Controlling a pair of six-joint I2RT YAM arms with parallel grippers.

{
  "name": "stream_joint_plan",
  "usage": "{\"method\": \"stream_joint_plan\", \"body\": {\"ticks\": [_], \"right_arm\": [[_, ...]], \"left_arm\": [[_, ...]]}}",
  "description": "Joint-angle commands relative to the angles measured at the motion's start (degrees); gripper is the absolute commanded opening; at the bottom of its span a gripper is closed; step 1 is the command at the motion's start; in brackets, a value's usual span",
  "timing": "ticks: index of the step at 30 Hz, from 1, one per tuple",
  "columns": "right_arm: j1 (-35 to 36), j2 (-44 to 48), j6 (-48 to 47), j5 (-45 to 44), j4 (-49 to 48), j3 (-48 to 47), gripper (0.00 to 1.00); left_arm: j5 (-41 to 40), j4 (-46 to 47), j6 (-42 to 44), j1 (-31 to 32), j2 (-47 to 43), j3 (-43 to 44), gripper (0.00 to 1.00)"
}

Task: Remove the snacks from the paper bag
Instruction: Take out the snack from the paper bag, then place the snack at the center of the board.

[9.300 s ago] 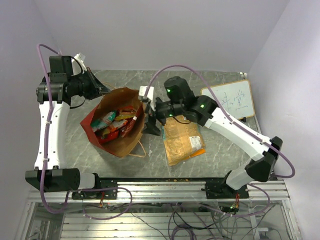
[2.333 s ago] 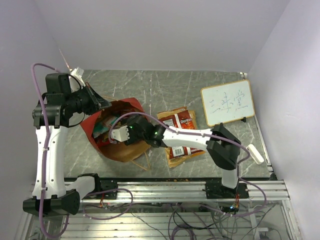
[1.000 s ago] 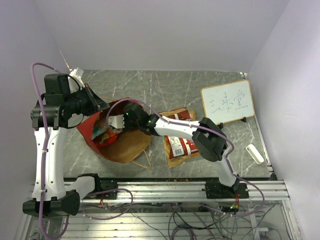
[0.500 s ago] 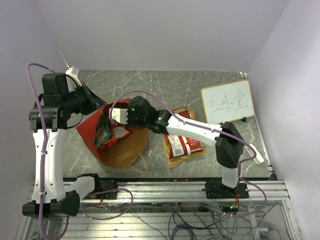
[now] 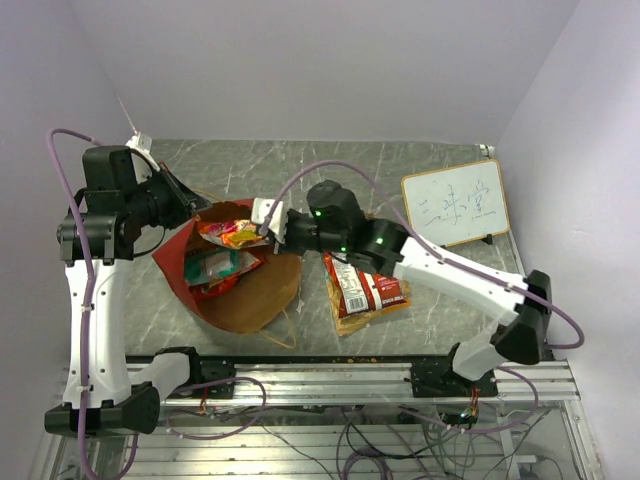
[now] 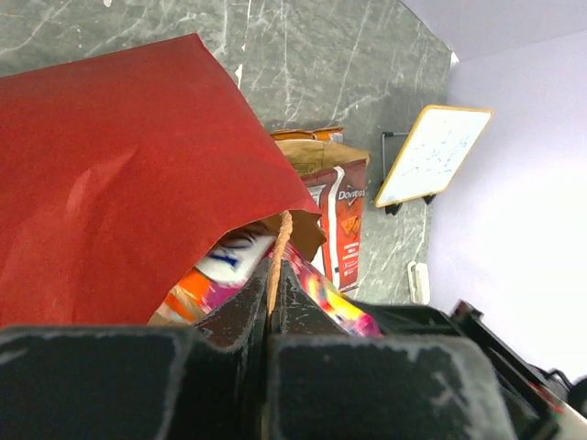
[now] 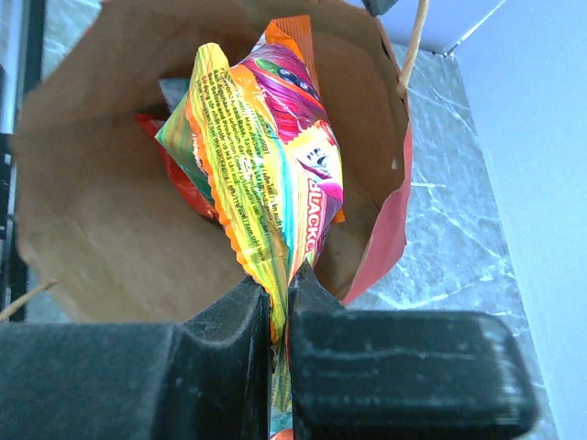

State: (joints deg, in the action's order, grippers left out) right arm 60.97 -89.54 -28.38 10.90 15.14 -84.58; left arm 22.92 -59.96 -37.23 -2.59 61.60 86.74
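Observation:
The paper bag [image 5: 240, 295], red outside [image 6: 119, 174] and brown inside [image 7: 83, 211], lies on its side with its mouth open. My left gripper [image 5: 190, 206] is shut on its twine handle [image 6: 278, 249] and holds the rim up. My right gripper [image 5: 264, 222] is shut on the edge of a multicoloured snack packet [image 5: 232, 234], which is still partly inside the bag's mouth [image 7: 266, 156]. More snacks [image 5: 215, 270] remain inside the bag. A red Doritos packet [image 5: 365, 290] lies on a brown packet [image 5: 345, 318] on the table to the bag's right.
A white framed whiteboard [image 5: 455, 203] leans at the back right of the grey marble table [image 5: 300, 170]. A small white object [image 6: 419, 282] lies near the right edge. The metal rail [image 5: 330, 380] runs along the near edge.
My right gripper has shut on the multicoloured packet and is drawing it out of the bag, moving right. The left gripper keeps its hold on the handle, slightly raised.

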Motion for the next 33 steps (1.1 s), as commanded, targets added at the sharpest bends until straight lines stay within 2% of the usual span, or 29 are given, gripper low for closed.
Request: {"method": "stream_joint_plan", "body": {"ticks": [1,5,10,17,25,33], "right_arm": [[0.2,7.3,6.2,1.2,0.4,2.4,0.0],[0.2,14.3,11.7,-0.7,0.9,5.4,0.0],[0.2,22.2,16.3,-4.6,7.5,6.9,0.0],[0.1,28.7,28.8,-27.9,16.4,10.6,0.0],[0.0,22.9,41.8,-50.7,27.4,8.8,0.0],[-0.7,9.4,56.7,-58.5,39.5,4.0,0.0]], "left_arm": [[-1.0,2.1,-0.8,-0.2,0.0,2.5,0.07],[-1.4,1.9,-0.2,-0.2,0.4,2.5,0.07],[-0.7,2.5,-0.2,-0.2,0.8,1.2,0.07],[-0.3,2.4,0.3,-0.2,1.5,1.2,0.07],[-0.1,1.9,0.9,-0.1,1.8,1.1,0.07],[0.3,2.0,0.9,-0.1,1.4,0.8,0.07]]}}
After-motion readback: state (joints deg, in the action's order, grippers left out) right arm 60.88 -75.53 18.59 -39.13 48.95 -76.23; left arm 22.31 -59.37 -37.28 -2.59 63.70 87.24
